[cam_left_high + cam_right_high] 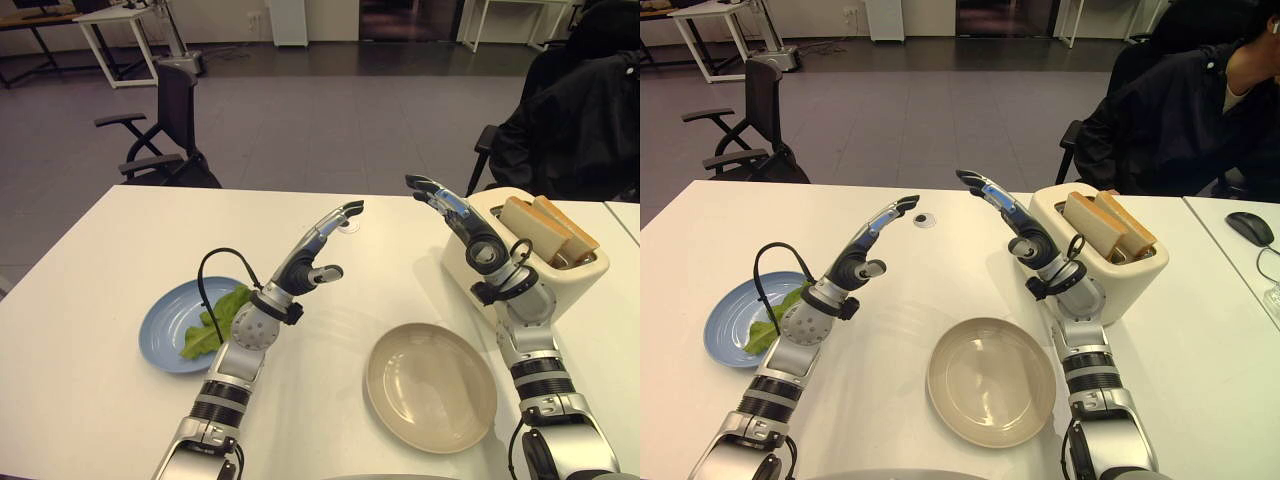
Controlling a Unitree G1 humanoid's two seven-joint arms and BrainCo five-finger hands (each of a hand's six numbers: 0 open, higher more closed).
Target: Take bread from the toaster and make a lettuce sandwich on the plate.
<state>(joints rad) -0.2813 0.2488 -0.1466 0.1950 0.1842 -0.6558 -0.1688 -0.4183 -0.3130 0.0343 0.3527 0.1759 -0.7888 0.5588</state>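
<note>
Right now your left hand (312, 255) hangs above the middle of the white table (90, 260), its fingers stretched out straight and close together, the thumb sticking out to the side, and nothing in its grasp. Your right hand (455, 215) is raised as well, fingers spread long and pointing toward the far edge of the table, holding nothing; it sits just beside the left wall of the toaster (1135, 280), though you cannot tell from these views whether the wrist touches it. The cream toaster stands at the far right of the table, and both slices of bread (532, 228) are still upright in its slots, tops poking out (the right one shows a browner crust). Near you, between the two forearms, lies the beige plate (432, 385), close in front of the toaster. Off to your left is a blue plate (162, 325) with the lettuce (215, 320) lying in its right half; your left forearm passes just beside that plate's right rim, and a black cable (205, 275) loops from the wrist over it. A small round disc (925, 220) lies on the table beyond the left fingertips, and a black office chair (165, 130) stands behind the far-left edge.
</note>
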